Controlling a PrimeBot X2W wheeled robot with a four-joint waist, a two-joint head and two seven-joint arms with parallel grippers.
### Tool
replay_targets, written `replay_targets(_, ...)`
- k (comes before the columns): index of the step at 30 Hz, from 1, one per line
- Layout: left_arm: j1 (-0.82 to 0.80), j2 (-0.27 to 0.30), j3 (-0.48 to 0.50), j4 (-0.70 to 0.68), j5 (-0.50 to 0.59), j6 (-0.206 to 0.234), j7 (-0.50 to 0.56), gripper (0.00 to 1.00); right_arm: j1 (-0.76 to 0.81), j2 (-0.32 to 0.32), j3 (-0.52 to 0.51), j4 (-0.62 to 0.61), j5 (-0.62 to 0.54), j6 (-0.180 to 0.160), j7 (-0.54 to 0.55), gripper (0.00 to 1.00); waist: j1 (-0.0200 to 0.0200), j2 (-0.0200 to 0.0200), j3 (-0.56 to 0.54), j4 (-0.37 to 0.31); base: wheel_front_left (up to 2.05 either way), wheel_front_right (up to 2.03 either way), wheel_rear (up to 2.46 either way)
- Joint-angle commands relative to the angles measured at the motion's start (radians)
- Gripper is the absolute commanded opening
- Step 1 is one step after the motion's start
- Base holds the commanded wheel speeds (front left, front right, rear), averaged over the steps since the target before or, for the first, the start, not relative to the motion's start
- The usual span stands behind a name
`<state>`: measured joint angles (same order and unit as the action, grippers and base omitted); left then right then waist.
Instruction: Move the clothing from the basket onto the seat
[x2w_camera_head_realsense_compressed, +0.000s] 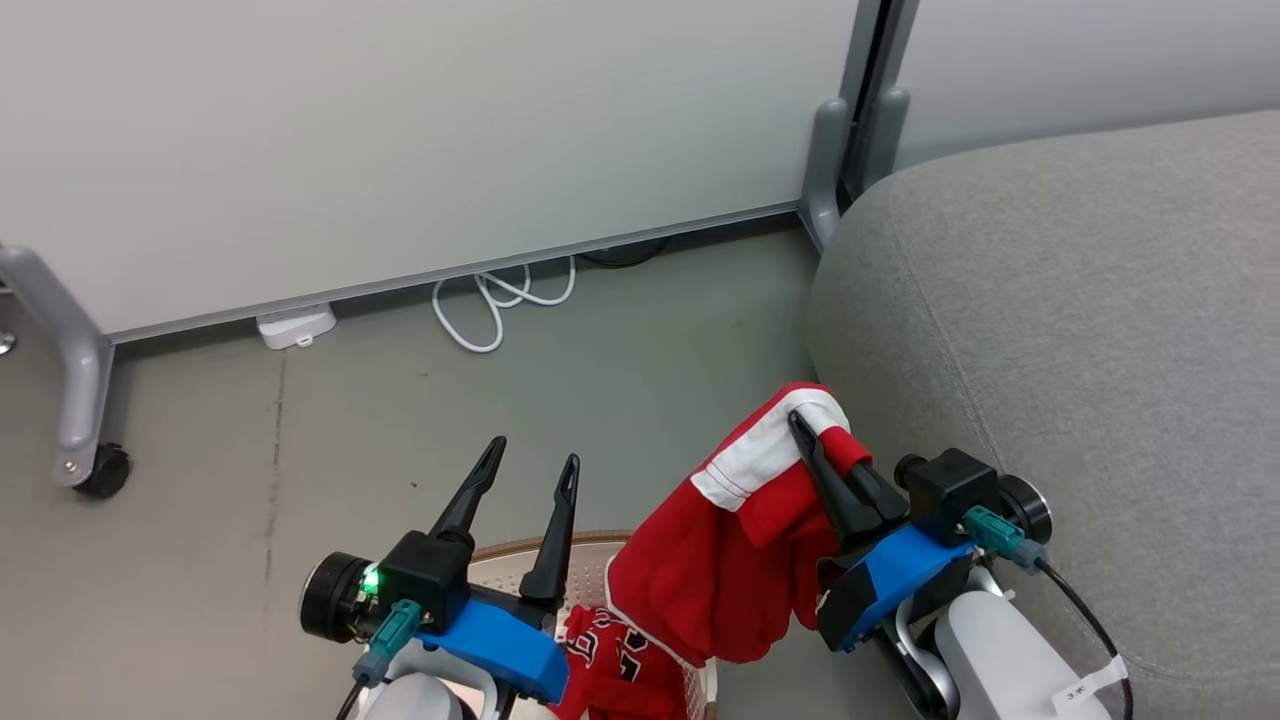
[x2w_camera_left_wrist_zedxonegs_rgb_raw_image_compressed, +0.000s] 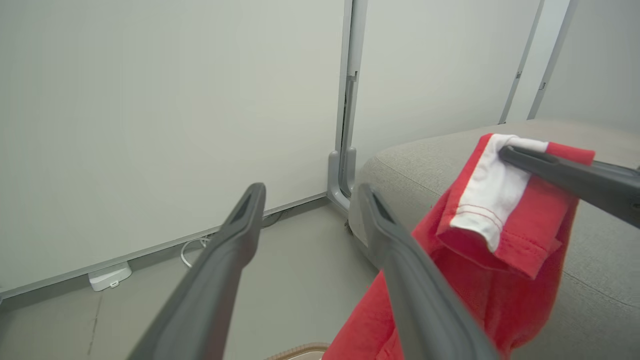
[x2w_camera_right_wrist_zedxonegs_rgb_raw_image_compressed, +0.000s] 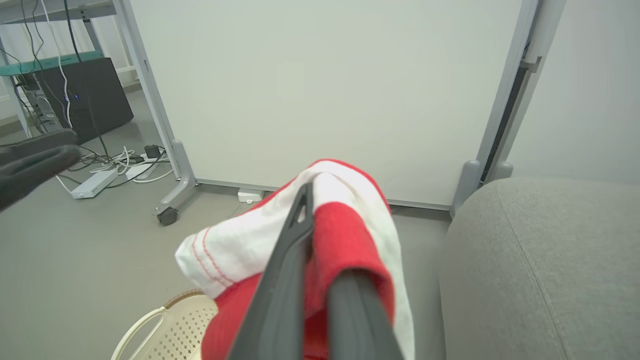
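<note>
So, progress: I judge the job somewhere between early and midway. One red garment (x2w_camera_head_realsense_compressed: 720, 570) is lifted out of the laundry basket (x2w_camera_head_realsense_compressed: 590, 539) but is not yet on the seat (x2w_camera_head_realsense_compressed: 1080, 300).
Right claw (x2w_camera_head_realsense_compressed: 798, 420): clenched on that garment's white trim (x2w_camera_head_realsense_compressed: 760, 455); the rest of the cloth hangs below and to the left of the fingers.
Left claw (x2w_camera_head_realsense_compressed: 535, 452): released, fingers spread wide, holding nothing, just left of the hanging cloth.
Seat position: immediately right of my right claw and beyond it; I see no clothing on the part in view.
Left to do: carry this piece rightward over the cushion and let go. After that, at least one red lettered garment (x2w_camera_head_realsense_compressed: 610, 650) lies in the basket, below and left of the right claw, beside the left claw's wrist.
Garment material: soft, limp red fabric, loosely folded; the white band has red stitch lines.
Basket material: cream perforated plastic with rounded corners and a brown woven-look rim.
Seat material: grey woven upholstery with a rounded edge and one seam.
Floor (x2w_camera_head_realsense_compressed: 300, 450): smooth grey, beneath both claws.
</note>
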<state>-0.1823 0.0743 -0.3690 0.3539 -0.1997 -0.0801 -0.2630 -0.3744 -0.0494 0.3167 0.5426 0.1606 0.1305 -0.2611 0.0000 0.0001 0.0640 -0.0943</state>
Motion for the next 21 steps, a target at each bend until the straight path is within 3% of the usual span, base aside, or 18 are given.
replay_targets(1, -0.003, -0.001, 0.005, 0.000, 0.008, -0.003, -0.003, 1.00, 0.005, -0.002, 0.001, -0.005, 0.004, 0.000, -0.003, 0.00, 0.0000, -0.0001, 0.009, -0.028, 0.00, 0.00, 0.00)
replay_targets(21, -0.033, -0.010, 0.028, 0.064, 0.044, -0.035, -0.003, 1.00, 0.010, -0.002, 0.011, -0.018, 0.038, 0.000, -0.005, 0.00, 0.0000, -0.0001, 0.057, -0.277, 0.00, 0.00, 0.00)
